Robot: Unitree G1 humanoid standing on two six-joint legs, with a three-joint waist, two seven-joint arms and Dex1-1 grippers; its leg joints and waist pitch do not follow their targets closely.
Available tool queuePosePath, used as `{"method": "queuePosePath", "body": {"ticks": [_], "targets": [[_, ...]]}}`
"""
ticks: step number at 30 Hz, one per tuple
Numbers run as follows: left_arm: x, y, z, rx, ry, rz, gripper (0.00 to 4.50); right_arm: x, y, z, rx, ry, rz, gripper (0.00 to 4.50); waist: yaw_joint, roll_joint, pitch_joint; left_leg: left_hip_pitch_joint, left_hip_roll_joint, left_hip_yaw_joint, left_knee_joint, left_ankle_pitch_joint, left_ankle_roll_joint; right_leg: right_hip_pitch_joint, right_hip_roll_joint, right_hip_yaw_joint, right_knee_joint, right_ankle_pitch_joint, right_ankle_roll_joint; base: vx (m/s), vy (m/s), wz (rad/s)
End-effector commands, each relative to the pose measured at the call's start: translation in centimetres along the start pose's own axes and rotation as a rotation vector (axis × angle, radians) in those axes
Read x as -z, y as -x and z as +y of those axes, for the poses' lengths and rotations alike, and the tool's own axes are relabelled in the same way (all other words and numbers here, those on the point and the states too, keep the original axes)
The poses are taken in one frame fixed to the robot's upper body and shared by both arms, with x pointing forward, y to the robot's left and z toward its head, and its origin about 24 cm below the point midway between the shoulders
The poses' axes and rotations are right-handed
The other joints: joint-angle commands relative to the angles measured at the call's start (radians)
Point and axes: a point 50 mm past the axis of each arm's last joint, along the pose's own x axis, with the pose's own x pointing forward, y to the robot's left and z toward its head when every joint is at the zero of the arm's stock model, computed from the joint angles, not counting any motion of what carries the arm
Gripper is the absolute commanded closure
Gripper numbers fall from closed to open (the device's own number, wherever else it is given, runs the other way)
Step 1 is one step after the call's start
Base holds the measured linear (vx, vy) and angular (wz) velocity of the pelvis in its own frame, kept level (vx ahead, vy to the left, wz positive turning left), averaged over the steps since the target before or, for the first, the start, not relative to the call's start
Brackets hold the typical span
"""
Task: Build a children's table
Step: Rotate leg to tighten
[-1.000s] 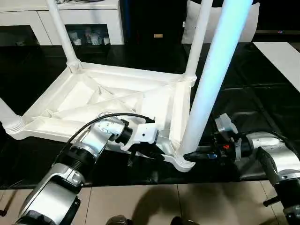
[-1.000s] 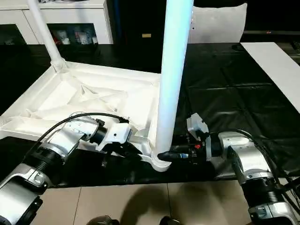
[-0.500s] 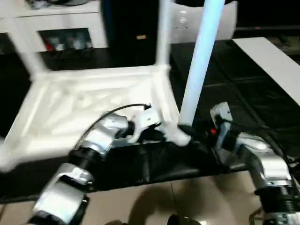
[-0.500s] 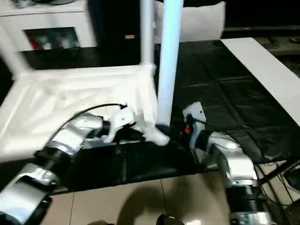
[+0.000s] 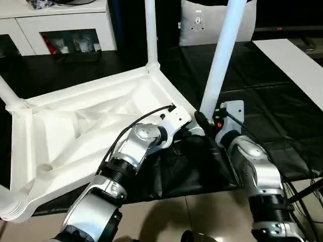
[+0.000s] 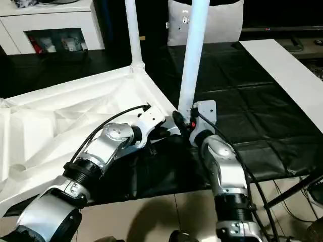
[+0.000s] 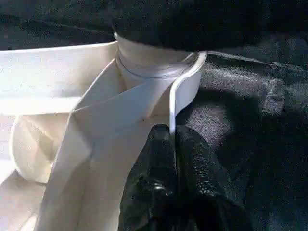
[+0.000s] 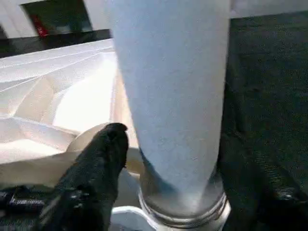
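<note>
The children's table [image 5: 75,126] lies upside down on the black cloth, ribbed underside up, with white legs standing in its corner sockets. My left gripper [image 7: 173,139] is shut on the thin rim of the top, right by the near right corner socket [image 7: 154,67]. My right gripper [image 8: 183,154] is at the foot of that corner's leg [image 5: 222,55]. One black finger [image 8: 96,168] stands to one side of the leg with a small gap, so the gripper is open around it. Another leg [image 5: 150,30] rises at the far corner.
A white cabinet with glass doors [image 5: 60,25] stands behind, with a pale cushion [image 5: 202,22] beside it. A flat white board [image 5: 292,60] lies at the right. The black cloth [image 5: 282,116] ends near me at tiled floor [image 5: 166,222]. The table's near left corner [image 5: 10,209] overhangs that edge.
The camera has swung. The table now lies slanted, its near right corner farther from the cloth's front edge. The right gripper's fingers have spread at the leg's foot.
</note>
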Motion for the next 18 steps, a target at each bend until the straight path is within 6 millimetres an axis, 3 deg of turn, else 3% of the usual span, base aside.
{"method": "queuePosePath", "body": {"ticks": [1,2,4,6,8,12,13,18], "targets": [[-1.7,-0.4,-1.1,0.096,-0.069,-0.082,4.50,-0.3,-0.1,1.3,-0.152,0.021,-0.019,1.01,0.007,-0.018,-0.080,-0.004,0.074,-0.042,-0.060,-0.055,0.126,0.072,-0.100,0.084,-0.067,-0.307,-0.022,0.000,0.000,0.00],[-1.4,0.0,-0.9,0.126,-0.092,-0.082,4.50,-0.7,0.6,0.2,-0.186,0.057,-0.021,1.01,0.009,-0.018,-0.080,-0.004,0.074,-0.042,-0.060,-0.053,0.130,0.074,-0.100,0.085,-0.066,-0.301,-0.020,0.000,0.000,0.00],[-1.1,0.4,-0.7,0.142,-0.103,-0.079,4.50,-0.9,1.1,-0.5,-0.223,0.081,-0.018,0.78,0.012,-0.018,-0.077,-0.006,0.072,-0.039,-0.059,-0.055,0.147,0.073,-0.099,0.086,-0.065,-0.299,-0.023,0.000,0.000,0.00],[-1.1,0.4,-0.7,0.142,-0.103,-0.078,4.50,-0.9,1.1,-0.6,-0.228,0.083,-0.018,0.68,0.013,-0.018,-0.077,-0.004,0.073,-0.039,-0.059,-0.058,0.145,0.072,-0.099,0.085,-0.067,-0.312,-0.028,0.000,0.000,0.00],[-0.6,0.9,-0.4,0.171,-0.125,-0.068,4.50,-1.3,2.0,-1.5,-0.323,0.129,0.000,0.57,0.017,-0.020,-0.077,-0.004,0.072,-0.039,-0.059,-0.066,0.141,0.074,-0.098,0.083,-0.069,-0.327,-0.024,0.000,0.000,0.00],[0.3,2.3,-0.1,0.279,-0.198,-0.053,4.50,-1.7,4.1,-2.8,-0.547,0.215,0.084,0.17,0.026,-0.022,-0.075,-0.006,0.075,-0.039,-0.058,-0.071,0.162,0.074,-0.096,0.084,-0.066,-0.325,-0.014,0.000,0.000,0.00],[0.5,2.8,-0.1,0.324,-0.222,-0.049,4.50,-1.7,4.6,-3.1,-0.605,0.221,0.117,0.08,0.027,-0.026,-0.074,-0.003,0.075,-0.037,-0.059,-0.078,0.160,0.071,-0.094,0.083,-0.070,-0.343,-0.014,0.000,0.000,0.00],[1.2,4.1,0.2,0.443,-0.288,-0.031,4.50,-1.7,5.7,-3.4,-0.766,0.263,0.183,0.03,0.040,-0.026,-0.075,-0.002,0.080,-0.038,-0.059,-0.073,0.145,0.068,-0.096,0.082,-0.066,-0.351,-0.016,0.000,0.000,0.00]]}}
